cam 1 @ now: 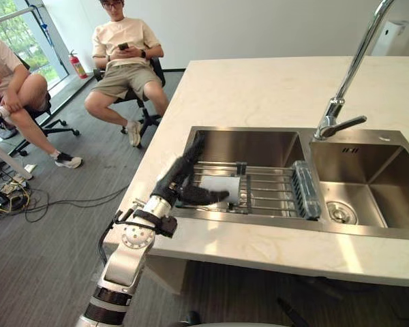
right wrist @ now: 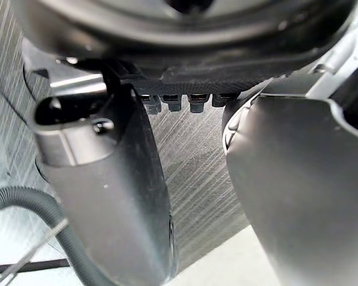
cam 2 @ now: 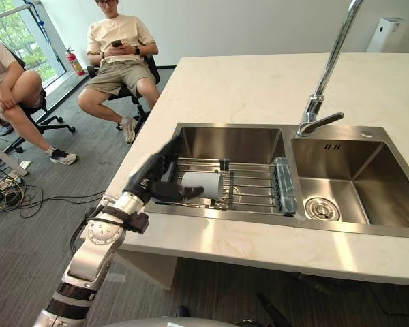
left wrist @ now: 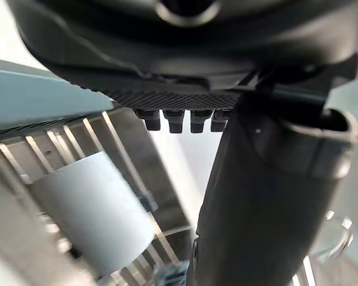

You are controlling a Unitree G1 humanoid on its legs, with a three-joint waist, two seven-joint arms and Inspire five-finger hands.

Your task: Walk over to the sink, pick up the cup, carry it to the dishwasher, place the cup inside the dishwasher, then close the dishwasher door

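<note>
Steel sink (cam 2: pixel 232 144); smooth white cup (cam 2: pixel 202 184) lies sideways on its wire rack (cam 2: pixel 255 184).
Our left hand (cam 2: pixel 153 178), fingers straight, flanks the cup; our right hand (right wrist: pixel 107 196) hangs slack over carpet (right wrist: pixel 197 161).

The two head eyes looked down from above the near edge of the counter (cam 1: pixel 273 88). Set side by side, they shared nearly the same ground: the sink (cam 1: pixel 245 146), its tap (cam 1: pixel 354 68) and a seated person (cam 1: pixel 123 54) far off on the left. The left wrist camera sat just behind the left hand (left wrist: pixel 185 53), facing along it into the sink, very near the cup (left wrist: pixel 89 208). The right wrist camera faced along the right hand (right wrist: pixel 185 36) toward the carpeted floor (right wrist: pixel 191 155).
</note>
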